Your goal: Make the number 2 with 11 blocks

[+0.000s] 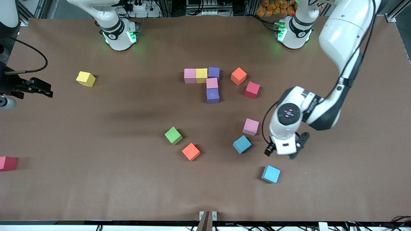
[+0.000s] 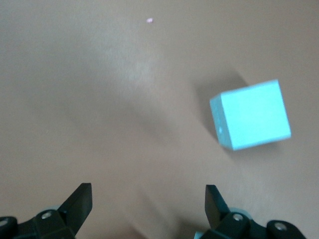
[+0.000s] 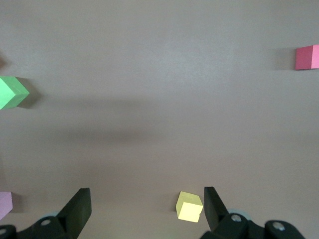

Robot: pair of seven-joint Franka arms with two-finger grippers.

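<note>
A: Progress on the number 2 (image 1: 205,84)?

B: Five cubes placed, touching: pink, yellow, purple across the top row near the arms' bases, then pink and purple running down toward the front camera under the purple end. Six of eleven still to place, judging by the layout.

A: Loose cubes, counted?

B: Nine. One green cube (image 1: 173,135). Two orange: one (image 1: 238,76) just beside the top row toward the left arm's end, one (image 1: 191,151) beside the green, nearer the camera. One pink (image 1: 250,126). Two light blue: a darker-looking one (image 1: 241,144) just beside that pink, and a brighter one (image 1: 271,174) nearest the camera. One yellow (image 1: 85,79) well apart toward the right arm's end. One red (image 1: 252,89) near the upper orange, plus another red (image 1: 7,163) at the table edge, so nine with both reds. Reds probably not needed.

A: Grippers?

B: Left gripper (image 2: 148,206) over bare table between the two light blue cubes, fingers spread wide, nothing held; bright blue cube in its wrist view. Right gripper (image 3: 147,206) waiting at the right arm's end of the table, likewise wide open and empty.
</note>
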